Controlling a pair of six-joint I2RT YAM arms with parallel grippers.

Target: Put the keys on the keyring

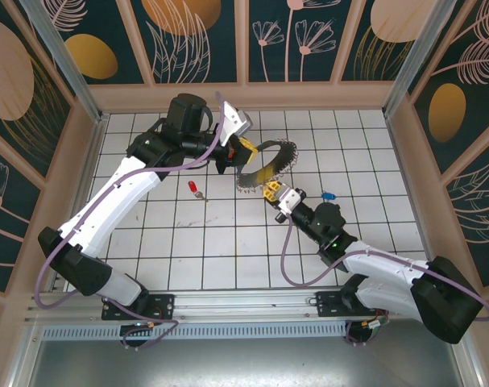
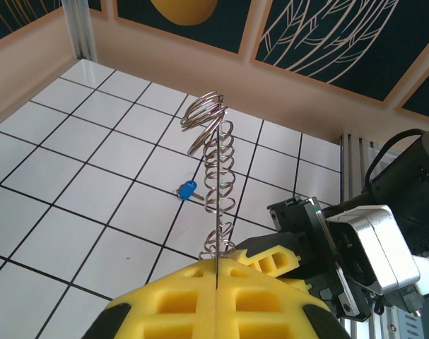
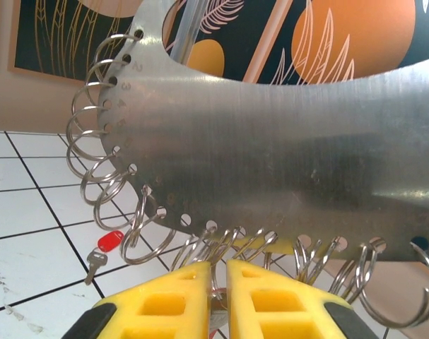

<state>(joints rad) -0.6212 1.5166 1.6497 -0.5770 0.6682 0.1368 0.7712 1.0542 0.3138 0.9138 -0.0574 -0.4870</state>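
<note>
Left pincer [image 2: 218, 274] clamped on keyring [image 3: 271, 141] edge, right pincer [image 3: 220, 282] nearly together at its near rim, hold unclear, red key [image 1: 194, 189] on tabletop [image 1: 188, 242].

A table [image 1: 188, 242] seen from above, with two arms mounted side by side at its near edge. The left gripper [image 1: 248, 157] reaches in from the left to the rear middle and is clamped on the keyring [image 1: 284, 157], holding it on edge above the table. The right gripper [image 1: 268, 191] comes up from the near right and sits just beneath the keyring's lower edge. The first key [image 1: 194, 188] lies flat on the table left of the keyring. The second key [image 1: 328, 195] lies flat just right of the right gripper. The keys are well apart, with the keyring and both grippers between them.
</note>
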